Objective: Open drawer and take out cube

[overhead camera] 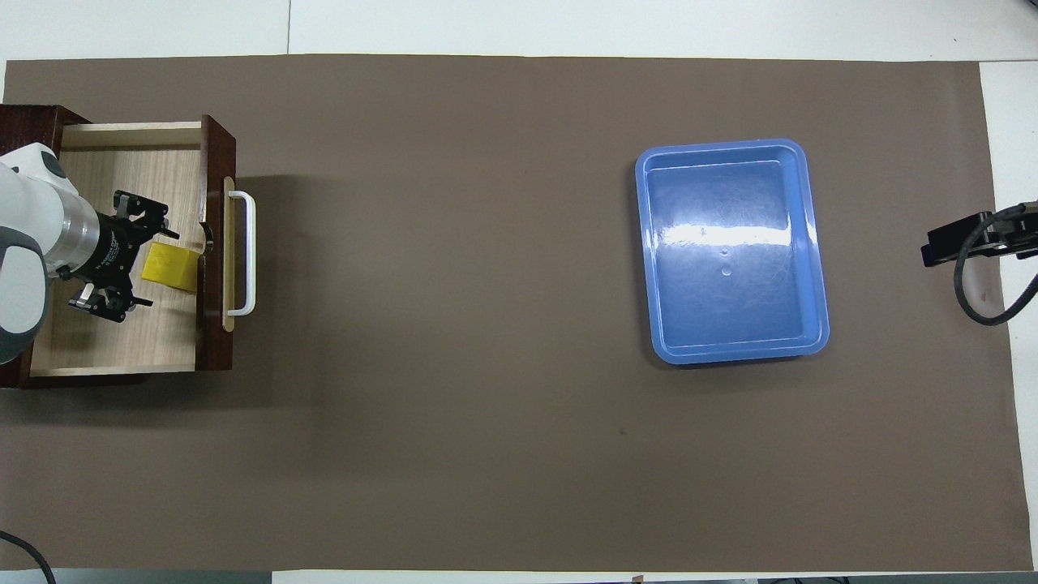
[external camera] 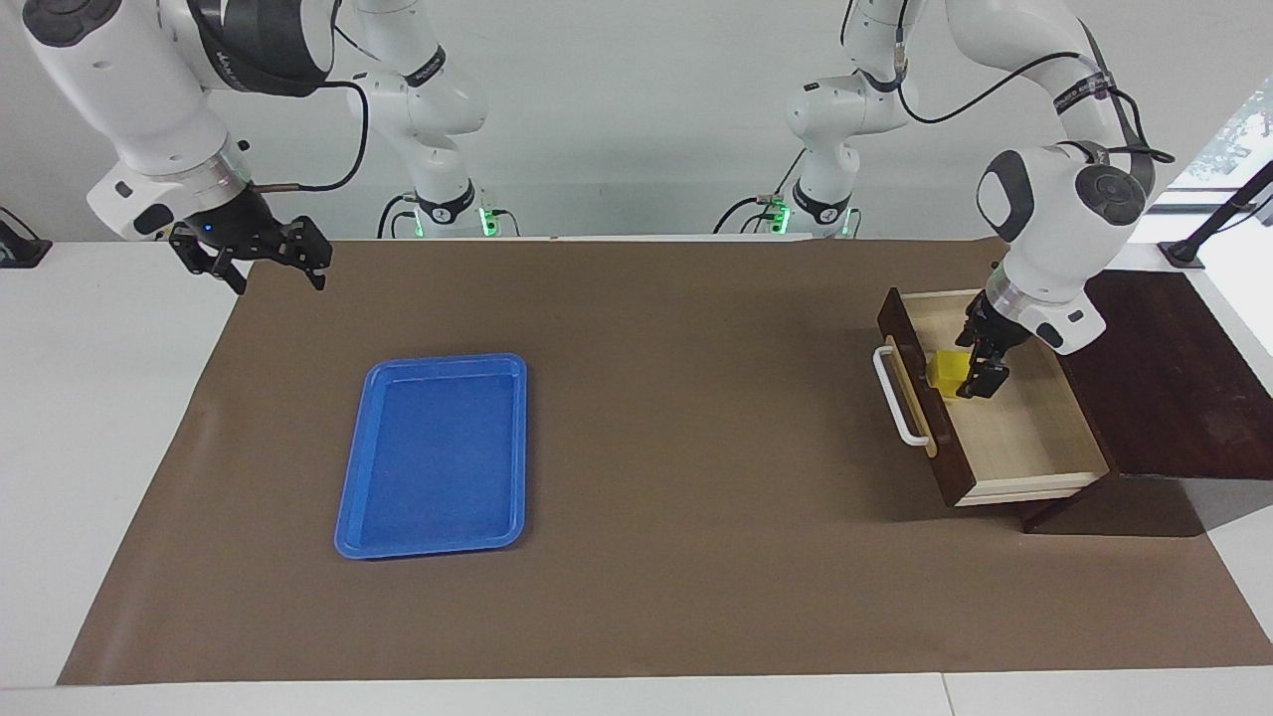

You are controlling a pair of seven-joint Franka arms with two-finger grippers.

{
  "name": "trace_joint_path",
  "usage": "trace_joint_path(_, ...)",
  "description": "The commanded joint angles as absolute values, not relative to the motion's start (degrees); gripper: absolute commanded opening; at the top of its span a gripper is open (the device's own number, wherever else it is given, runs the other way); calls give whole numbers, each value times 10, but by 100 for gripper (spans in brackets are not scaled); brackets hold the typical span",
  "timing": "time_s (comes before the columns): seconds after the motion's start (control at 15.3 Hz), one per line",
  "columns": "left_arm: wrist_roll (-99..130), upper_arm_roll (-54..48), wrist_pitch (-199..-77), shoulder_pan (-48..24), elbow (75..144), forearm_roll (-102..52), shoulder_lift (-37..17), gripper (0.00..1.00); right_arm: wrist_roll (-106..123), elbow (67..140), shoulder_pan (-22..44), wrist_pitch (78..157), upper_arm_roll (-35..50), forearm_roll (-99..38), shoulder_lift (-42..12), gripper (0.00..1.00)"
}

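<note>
Pale wood lined the drawer [external camera: 1024,438], a wide shallow tray with a dark brown front, a tan strip and a white bar handle [external camera: 898,397] bowed out from it. It stood pulled out of the dark brown wooden box [external camera: 1164,373] at the left arm's end of the table [overhead camera: 503,454], its front facing the table's middle and its long axis running from the robots' edge toward the edge away from them.

We saw the cube [overhead camera: 171,267], small, plain and bright yellow with crisp flat faces, resting on the drawer floor just beside the inner face of the front, about midway along it. In the overhead view it sat slightly skewed to the drawer walls.

Our left hand [external camera: 977,373] was down inside the drawer, pointing straight down, with its fingers spread wide at the cube's box-side face; we could not tell whether they touched it. The drawer front stood close on the cube's other side.

Matte brown paper covered the table. On it, toward the right arm's end, lay a flat blue plastic tray [overhead camera: 732,251], glossy, rectangular, with rounded corners.

Our right hand [external camera: 267,261] waited in the air over the edge of the paper at the right arm's end, well apart from everything, with its fingers apart.
</note>
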State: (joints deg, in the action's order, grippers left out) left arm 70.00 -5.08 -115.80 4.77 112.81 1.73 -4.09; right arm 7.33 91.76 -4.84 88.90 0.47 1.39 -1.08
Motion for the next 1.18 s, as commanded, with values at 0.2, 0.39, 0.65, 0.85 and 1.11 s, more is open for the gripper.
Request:
trace_joint_path(0.2,732,-47,-1113,43,1062,11,-46,0,64,925,-52,891,10,21,-2,100)
trace_joint_path(0.39,822,-51,-1035,16,957,5,-62,0,64,925,-52,891,10,21,-2,100)
trace_joint_path(0.65,985,-54,-973,-76,920,3,-51,0,63,923,-55,875,9,21,1,100)
trace_joint_path(0.85,1161,-57,-1015,-164,941,-17,-41,0,64,924,-59,869,8,21,1,100)
trace_joint_path(1.11,1331,-57,-1190,-233,1035,-80,-10,0,79,925,-56,845,10,18,11,100)
